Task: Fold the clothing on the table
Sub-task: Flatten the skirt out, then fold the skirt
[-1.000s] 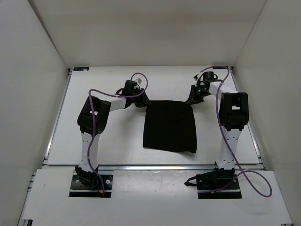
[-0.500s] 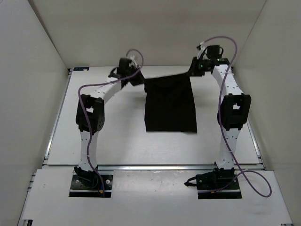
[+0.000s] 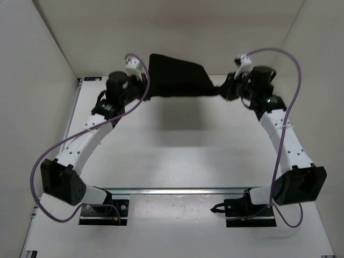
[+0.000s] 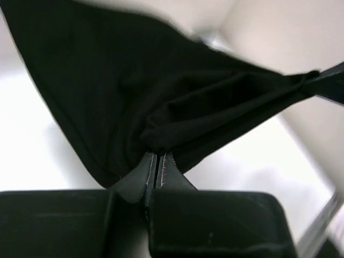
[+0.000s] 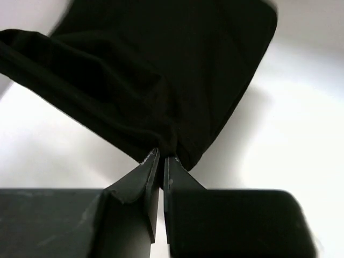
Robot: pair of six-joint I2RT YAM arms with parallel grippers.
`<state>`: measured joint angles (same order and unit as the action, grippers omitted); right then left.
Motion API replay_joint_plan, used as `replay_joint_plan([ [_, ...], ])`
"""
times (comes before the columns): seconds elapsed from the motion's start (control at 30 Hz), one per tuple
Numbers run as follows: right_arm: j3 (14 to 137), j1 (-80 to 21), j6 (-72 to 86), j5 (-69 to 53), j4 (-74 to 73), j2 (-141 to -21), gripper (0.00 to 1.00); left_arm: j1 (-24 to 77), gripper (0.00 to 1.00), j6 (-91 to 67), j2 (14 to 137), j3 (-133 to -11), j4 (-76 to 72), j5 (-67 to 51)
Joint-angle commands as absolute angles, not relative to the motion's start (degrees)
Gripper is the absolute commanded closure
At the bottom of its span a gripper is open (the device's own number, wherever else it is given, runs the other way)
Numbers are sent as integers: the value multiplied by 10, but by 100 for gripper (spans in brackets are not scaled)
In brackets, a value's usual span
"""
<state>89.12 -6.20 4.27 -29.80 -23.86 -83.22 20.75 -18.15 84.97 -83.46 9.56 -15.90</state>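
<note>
The black soft fabric garment hangs clear of the large flat white counter, suspended between both arms at the 12 o'clock end of the top view. The left pincer pinches one edge of the garment at about 11 o'clock; the right pincer pinches the opposite edge at about 1 o'clock. Between the two grip points the cloth spans as a drawn band, with a looser flap rising in front of the white back wall. In the left wrist view the two dark fingers are pressed together with only a thin seam between them, and a bunched fold of fabric is clamped at their tips; from there the cloth fans out toward 10 o'clock and stretches in a tight ridge toward 3 o'clock. In the right wrist view the fingers are likewise pressed together on a gathered corner of the fabric, which spreads from the tips toward 12 o'clock and 10 o'clock. A soft grey shadow lies on the counter beneath the garment. A purple cable loops along the left arm, and a second one runs along the right arm.
</note>
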Motion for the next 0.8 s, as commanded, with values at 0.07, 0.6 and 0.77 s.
replay_joint_plan([
  [0.07,583,-130,69,-256,-206,-703,100,251,100,-144,728,-539,134,-88],
  [0.6,479,-171,186,-287,-151,-752,99,212,100,-191,706,-425,111,-111],
  [0.77,503,-179,181,-270,-169,-807,100,216,100,-203,789,-438,73,-97],
])
